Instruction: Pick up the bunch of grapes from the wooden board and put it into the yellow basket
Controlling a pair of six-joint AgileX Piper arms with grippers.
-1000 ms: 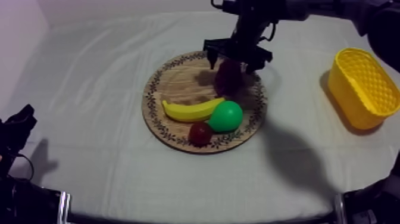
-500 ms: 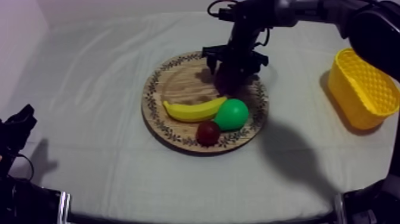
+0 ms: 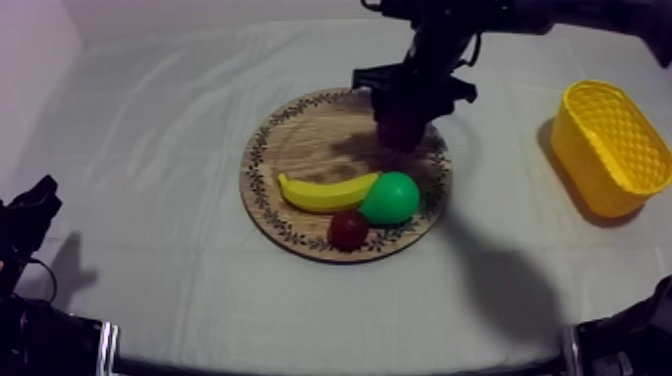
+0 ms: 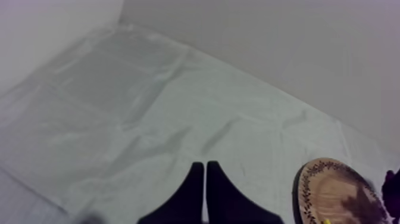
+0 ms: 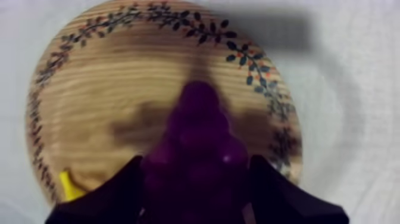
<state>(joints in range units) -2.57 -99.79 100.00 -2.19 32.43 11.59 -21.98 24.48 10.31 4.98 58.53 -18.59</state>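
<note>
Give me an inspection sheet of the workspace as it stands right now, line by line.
Surface: grey-white cloth, creased.
Job's things: bunch of grapes gripped over the far side of the wooden board; yellow basket on the cloth at the right, apart from the board.
Clutter: banana, pear and small red fruit close together on the board's near part.
Pincers: right pincer shut on the grapes; left pincer shut on nothing, over bare cloth.
Cables: thin black ones at both arms.
Surroundings: plain wall beyond the cloth.

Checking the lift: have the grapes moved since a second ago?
Yes: the grapes, in the right end effector, have shifted slightly across the wooden board toward the yellow basket.
</note>
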